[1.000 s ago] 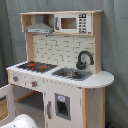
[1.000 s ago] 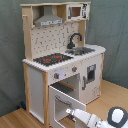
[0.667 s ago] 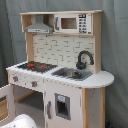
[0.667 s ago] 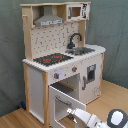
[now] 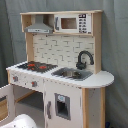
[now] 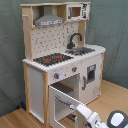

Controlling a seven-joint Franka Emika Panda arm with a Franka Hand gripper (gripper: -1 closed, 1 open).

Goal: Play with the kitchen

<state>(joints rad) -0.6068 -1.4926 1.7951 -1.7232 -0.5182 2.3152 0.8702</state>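
The kitchen (image 5: pixel 65 50) is a tall white and light-wood toy unit, seen in both exterior views. It has a black-red hob (image 5: pixel 36 65), a grey sink (image 5: pixel 72 74), a black tap (image 5: pixel 84 59), a hood (image 5: pixel 39 27) and a microwave (image 5: pixel 70 23). Its oven door (image 6: pixel 62 102) is swung open toward the second exterior view's front. My gripper (image 6: pixel 76 107) sits low at that door's free edge, with the white arm (image 6: pixel 95 119) behind it. A white part of the arm (image 5: pixel 22 121) shows at the first exterior view's bottom.
A grey curtain (image 6: pixel 115 25) hangs behind the kitchen. The unit stands on a wooden floor (image 6: pixel 15 120). A shut cupboard door (image 6: pixel 91 72) with a dark panel sits under the sink, right of the open oven cavity.
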